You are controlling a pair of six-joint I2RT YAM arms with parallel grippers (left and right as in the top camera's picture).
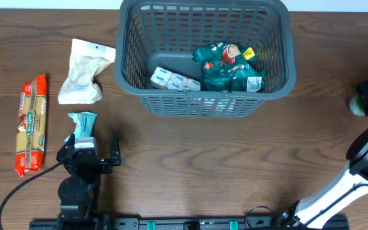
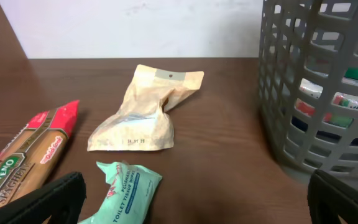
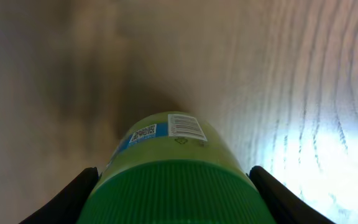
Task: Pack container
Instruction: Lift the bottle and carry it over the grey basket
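**Item:** container (image 1: 203, 105), a dark grey lattice basket. It stands open side up against the far edge of the table, middle to right, and packets (image 1: 225, 67) lie in it.

**Handling:** we judge it stiff and light for its bulk (a knock on the rim might shift it). The thick rim is the best hold, if one is needed.

**Left gripper** (image 2: 194, 193): fingers wide apart, towards the front-left corner, just by a tissue pack (image 2: 126, 190).

**Right gripper** (image 3: 176, 186): clamped on a green bottle (image 3: 166, 134) at the right edge.

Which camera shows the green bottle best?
Right wrist: the green bottle fills the lower middle of the frame, cap and label clear. Overhead shows only a green sliver at the right edge; left wrist misses it.
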